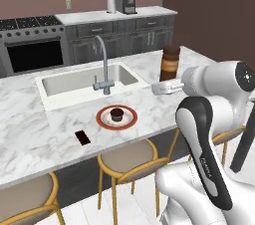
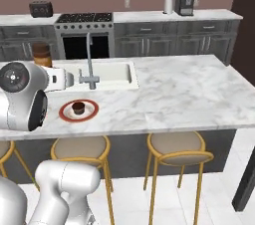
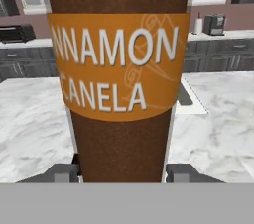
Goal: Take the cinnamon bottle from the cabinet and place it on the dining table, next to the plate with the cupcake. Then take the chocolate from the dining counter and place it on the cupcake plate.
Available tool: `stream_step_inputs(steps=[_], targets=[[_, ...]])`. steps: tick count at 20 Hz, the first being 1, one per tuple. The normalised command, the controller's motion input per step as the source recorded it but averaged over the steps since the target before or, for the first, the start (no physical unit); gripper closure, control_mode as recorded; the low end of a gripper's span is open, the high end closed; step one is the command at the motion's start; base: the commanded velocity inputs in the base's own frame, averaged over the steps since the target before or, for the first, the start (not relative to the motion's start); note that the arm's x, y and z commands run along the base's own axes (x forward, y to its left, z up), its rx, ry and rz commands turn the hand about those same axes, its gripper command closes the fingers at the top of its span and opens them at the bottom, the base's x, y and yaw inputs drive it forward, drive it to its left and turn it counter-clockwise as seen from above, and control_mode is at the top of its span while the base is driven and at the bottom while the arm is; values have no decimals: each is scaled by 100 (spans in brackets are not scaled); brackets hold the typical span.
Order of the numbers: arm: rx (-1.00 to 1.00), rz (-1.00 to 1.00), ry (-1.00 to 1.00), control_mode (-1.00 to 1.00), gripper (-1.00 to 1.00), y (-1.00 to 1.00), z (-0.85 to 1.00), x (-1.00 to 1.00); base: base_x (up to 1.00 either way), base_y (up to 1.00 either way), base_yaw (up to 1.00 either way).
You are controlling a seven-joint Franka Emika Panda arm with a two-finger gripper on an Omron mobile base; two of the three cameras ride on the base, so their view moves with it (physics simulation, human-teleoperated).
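The cinnamon bottle (image 3: 119,69), brown with an orange label, stands upright between my gripper (image 3: 121,173), which is shut on it near its base. Seen from the left base, the bottle (image 1: 170,62) is over the marble counter just right of the sink, beyond my arm; whether it touches the counter I cannot tell. The red-rimmed plate (image 1: 102,121) with the cupcake (image 1: 117,115) lies near the counter's front edge, left of the bottle. The chocolate (image 1: 82,138), a small dark bar, lies left of the plate by the edge. From the right base, the bottle (image 2: 42,55) is behind the plate (image 2: 63,113).
A sink (image 1: 60,85) with a tall faucet (image 1: 103,64) sits in the counter behind the plate. Yellow-legged stools (image 1: 127,162) stand along the front edge. Bare marble (image 2: 189,89) stretches to the right. A stove (image 2: 82,18) and dark cabinets line the back wall.
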Motion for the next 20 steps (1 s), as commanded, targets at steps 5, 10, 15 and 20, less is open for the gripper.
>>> stream_step_inputs(steps=[5,10,15,20], targets=[[0,0,0,100,100,0,0,0,42,-25,41],[0,0,0,100,100,0,0,0,43,-16,28],[0,0,0,100,100,0,0,0,1,-2,4],[0,0,0,100,100,0,0,0,0,0,0]])
